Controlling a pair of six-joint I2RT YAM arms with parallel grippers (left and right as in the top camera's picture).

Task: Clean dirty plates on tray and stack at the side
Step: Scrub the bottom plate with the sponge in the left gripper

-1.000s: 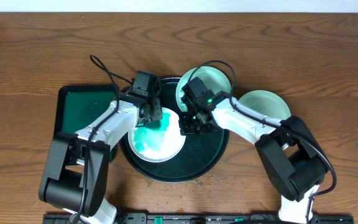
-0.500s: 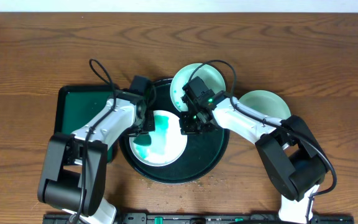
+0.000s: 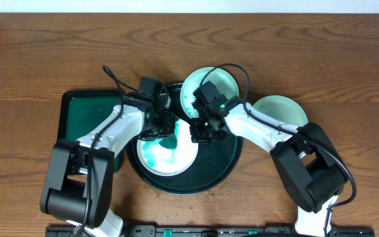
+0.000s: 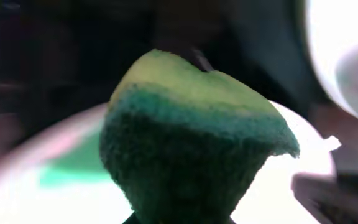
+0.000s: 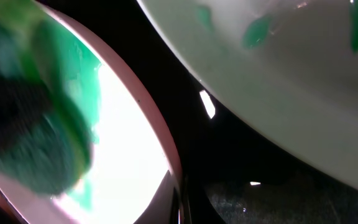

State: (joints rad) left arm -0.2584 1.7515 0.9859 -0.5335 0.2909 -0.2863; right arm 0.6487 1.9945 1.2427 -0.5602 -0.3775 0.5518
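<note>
Green-yellow sponge pinched by left pincer, clear from wrist | right pincer at smeared plate: grip unclear

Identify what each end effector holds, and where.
Left end effector: a sponge, apparently by its dark-green end, fingers unseen. Right end effector: at the rim of the smeared plate; grip cannot be told.

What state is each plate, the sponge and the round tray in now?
Large round black tray: holds the smeared plate.
White plate under the sponge: smeared with teal.
White plate at the tray's far rim: green-flecked.
Pale-mint plate on the table: looks clean.
Yellow-and-green sponge: held over the smeared plate.
</note>
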